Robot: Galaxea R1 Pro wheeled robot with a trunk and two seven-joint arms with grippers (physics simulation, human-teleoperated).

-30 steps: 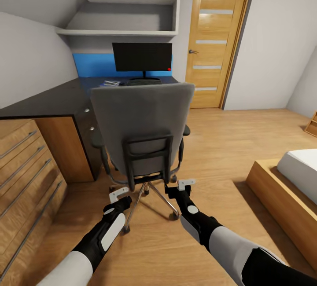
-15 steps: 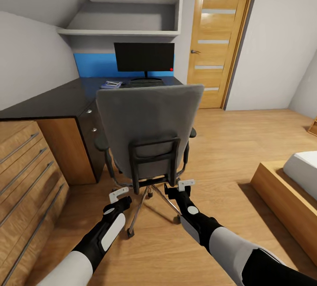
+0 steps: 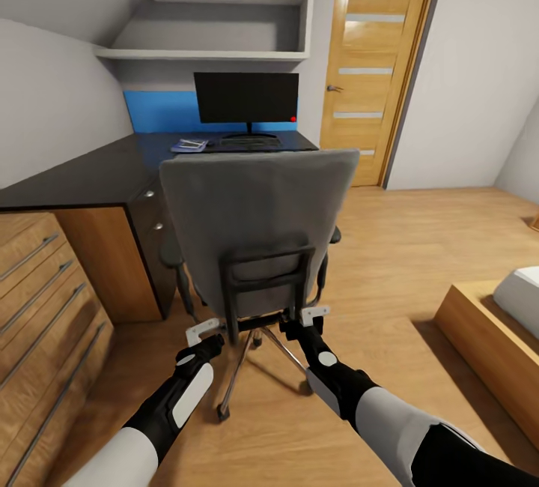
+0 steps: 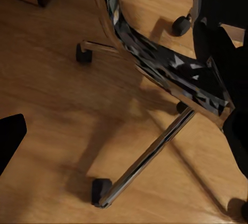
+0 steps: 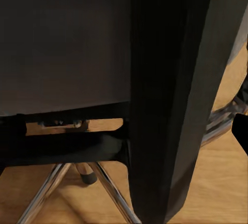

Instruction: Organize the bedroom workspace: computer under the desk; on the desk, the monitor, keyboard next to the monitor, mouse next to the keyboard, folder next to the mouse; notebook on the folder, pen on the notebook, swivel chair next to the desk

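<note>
Chair-positioning step: swivel chair stood short of desk; both grippers' closure unclear; next, probably push closer.

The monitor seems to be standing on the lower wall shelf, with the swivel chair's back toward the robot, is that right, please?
Not quite: the head view shows the monitor standing on the desk, below the shelf. The swivel chair does have its back toward the robot.
</note>
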